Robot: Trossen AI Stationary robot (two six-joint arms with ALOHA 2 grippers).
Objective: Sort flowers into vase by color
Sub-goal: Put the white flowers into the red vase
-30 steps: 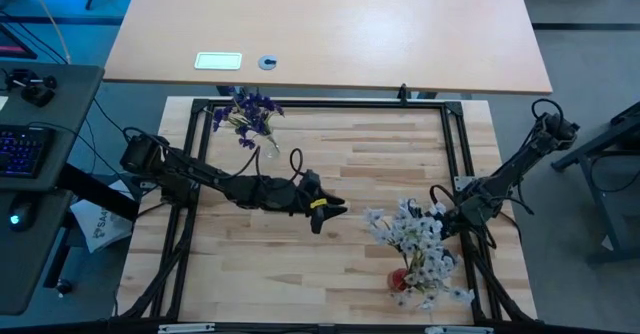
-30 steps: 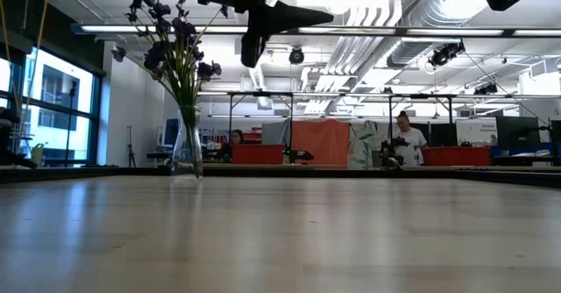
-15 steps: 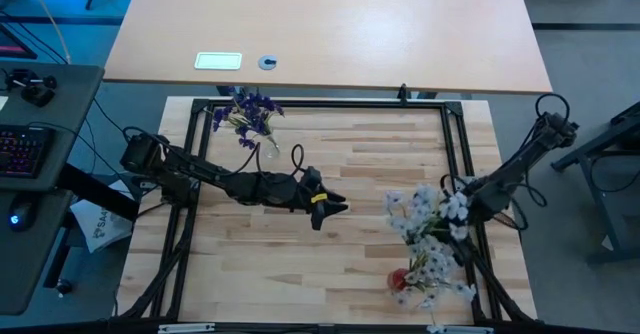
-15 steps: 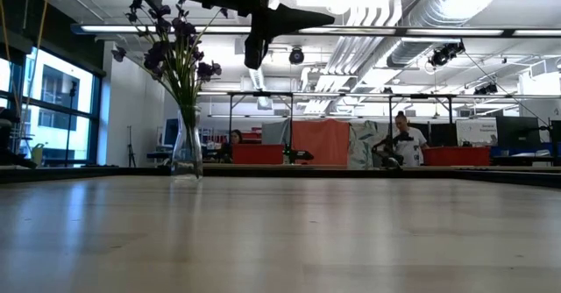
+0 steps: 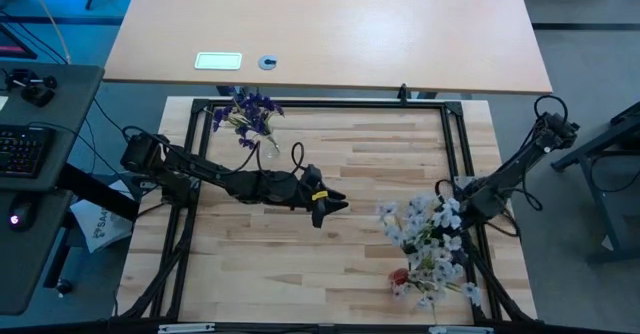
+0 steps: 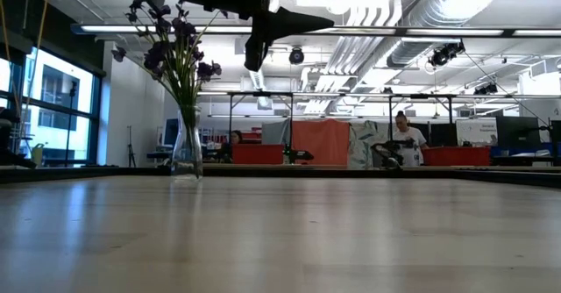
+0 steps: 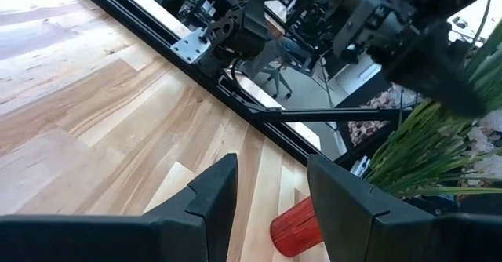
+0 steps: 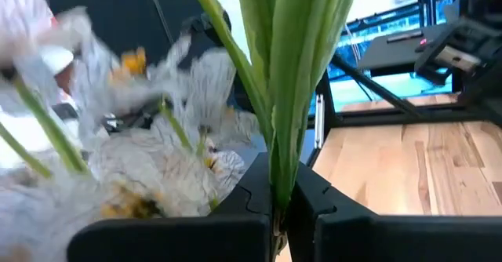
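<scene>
White-bloomed flowers (image 5: 428,242) are bunched at the table's near right, over and around a small red vase (image 5: 399,277). My right gripper (image 5: 463,210) sits at the bunch's right side, shut on its green stems. Purple flowers (image 5: 250,112) stand in a clear glass vase (image 6: 186,153) at the far left of the table. My left gripper (image 5: 338,206) hovers open above the table's middle, fingers pointing toward the white bunch. In the left wrist view it (image 7: 271,191) faces the red vase (image 7: 294,224) and the green stems (image 7: 420,148). My right gripper (image 8: 276,215) pinches several green stems (image 8: 278,164) bundled together between its two fingers, which lie across them. White blooms (image 8: 118,144) crowd next to the fingers. In the left wrist view the stems slant down toward the red vase; whether their ends reach it I cannot tell.
A black metal frame (image 5: 455,139) borders the wooden table top (image 5: 350,159). A larger pale table (image 5: 330,29) lies beyond the far edge. In the low view the left arm (image 6: 263,12) hangs overhead, and a person (image 6: 406,139) stands far back in the room.
My right gripper, still shut on the stems, has lifted the white bunch a little, keeping it over the red vase. The blooms have shifted and spread with it. My left arm has kept almost still.
</scene>
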